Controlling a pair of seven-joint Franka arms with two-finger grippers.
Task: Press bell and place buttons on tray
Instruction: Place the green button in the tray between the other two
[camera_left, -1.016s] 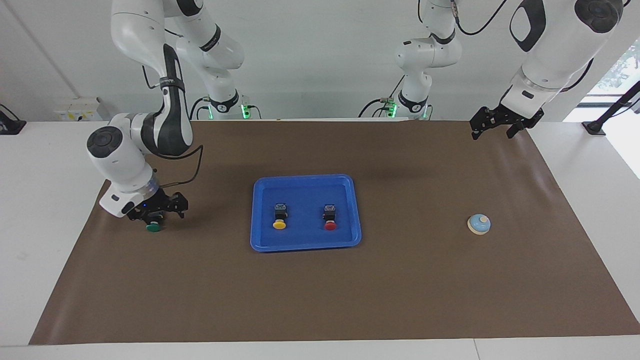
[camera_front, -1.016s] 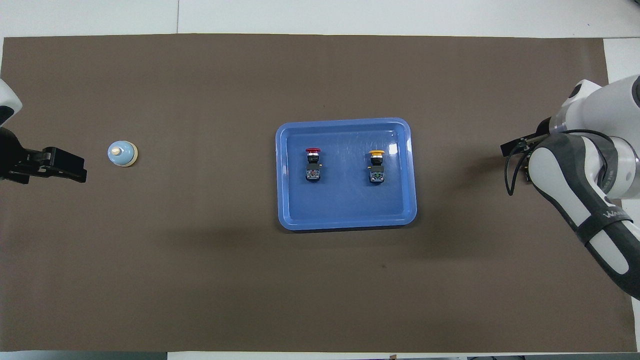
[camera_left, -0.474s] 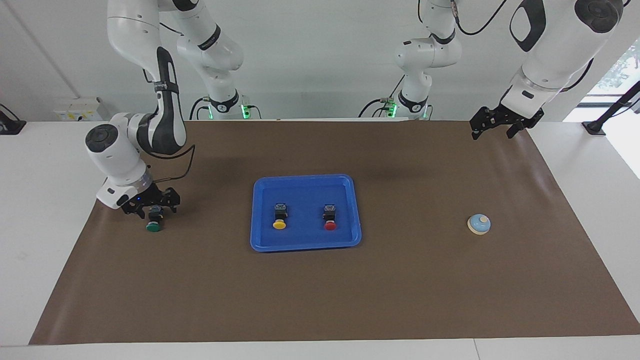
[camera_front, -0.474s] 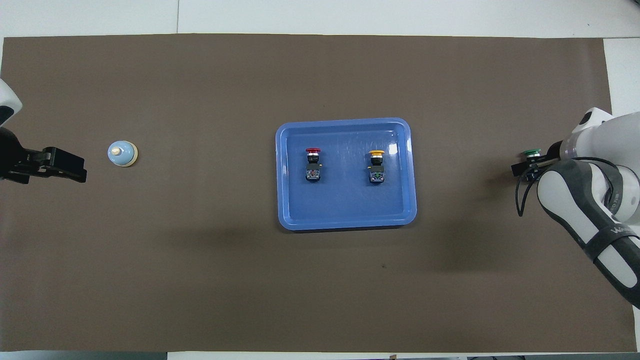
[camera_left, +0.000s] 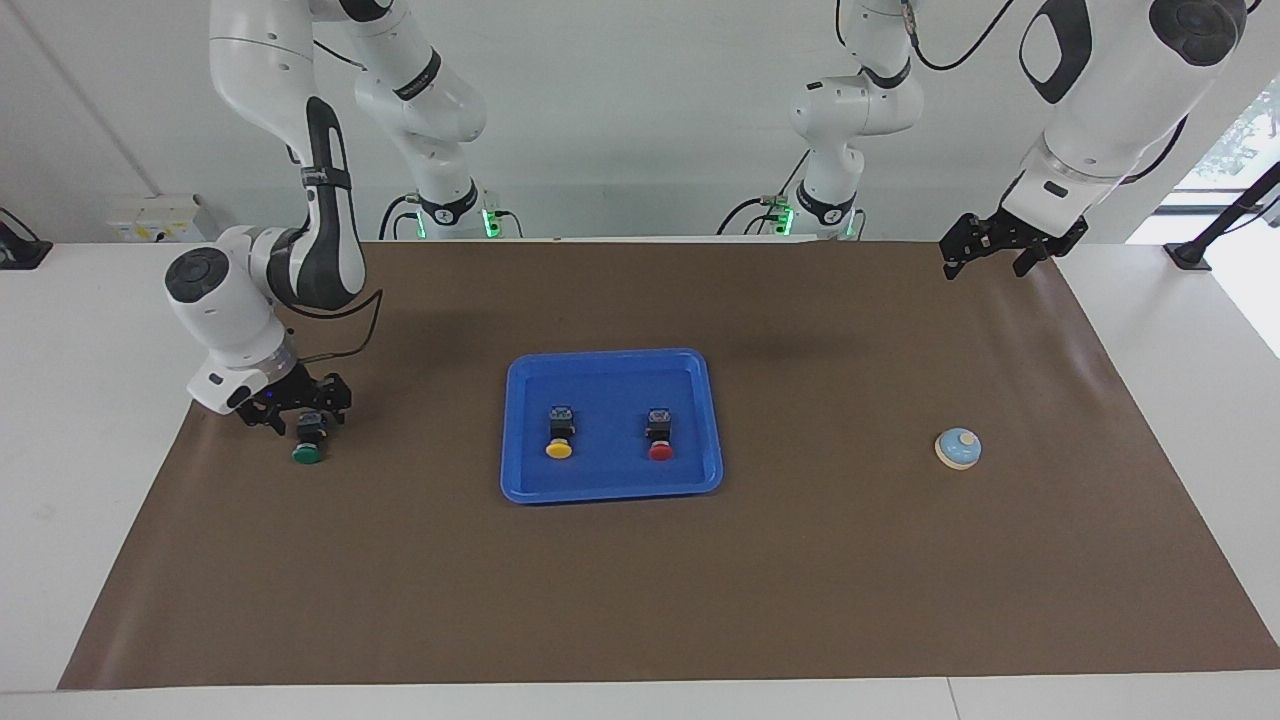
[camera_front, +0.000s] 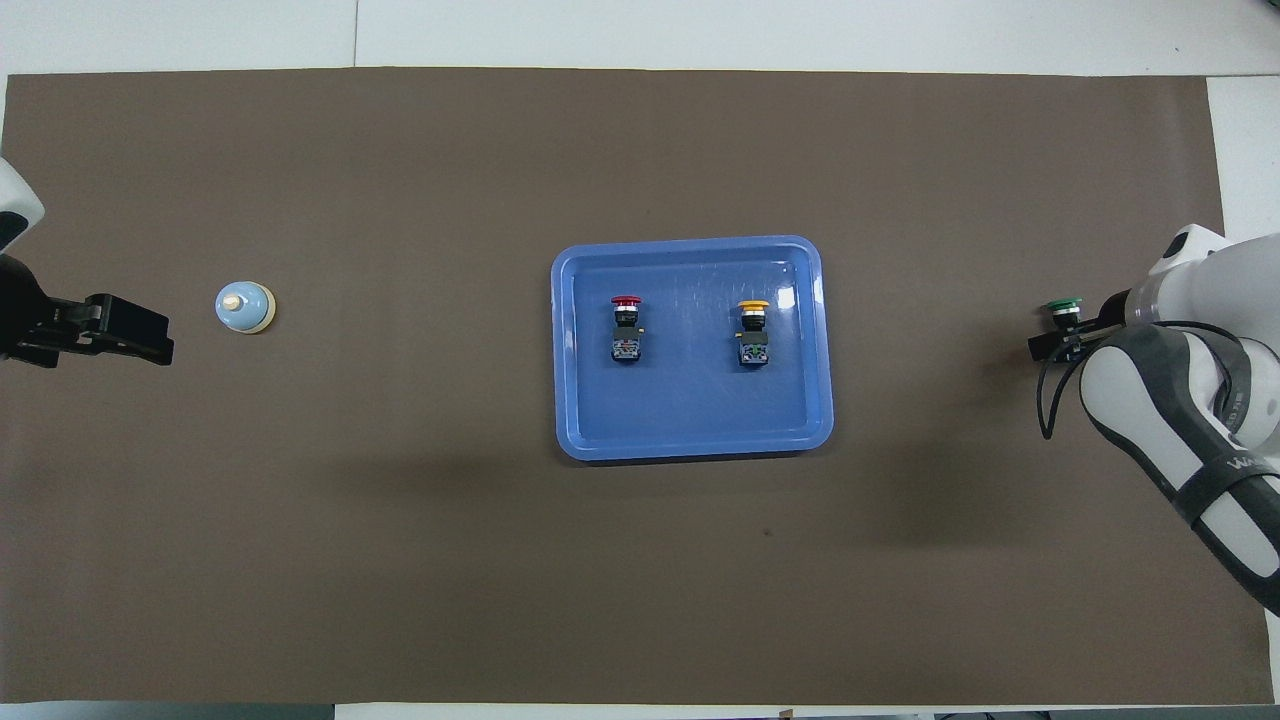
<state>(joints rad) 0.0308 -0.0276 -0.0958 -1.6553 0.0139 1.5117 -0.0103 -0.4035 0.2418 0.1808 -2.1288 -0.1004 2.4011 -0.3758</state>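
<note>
Left gripper (camera_left: 985, 252) waiting with fingers spread over the mat's (camera_left: 640, 600) edge nearest the robots, right gripper (camera_left: 300, 412) low around the green button (camera_left: 307, 452), grasp not discernible; farther out, red button (camera_left: 660, 450) and yellow button (camera_left: 558, 448) already on the tray (camera_left: 610, 490), bell (camera_left: 958, 448) unobstructed

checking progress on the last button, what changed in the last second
The right gripper slid back toward the right arm's end of the table, uncovering the green button, and is down at the button's black body; no firm grasp is visible. The green button, the yellow button and red button in the tray, the bell and the waiting left gripper stayed put.
</note>
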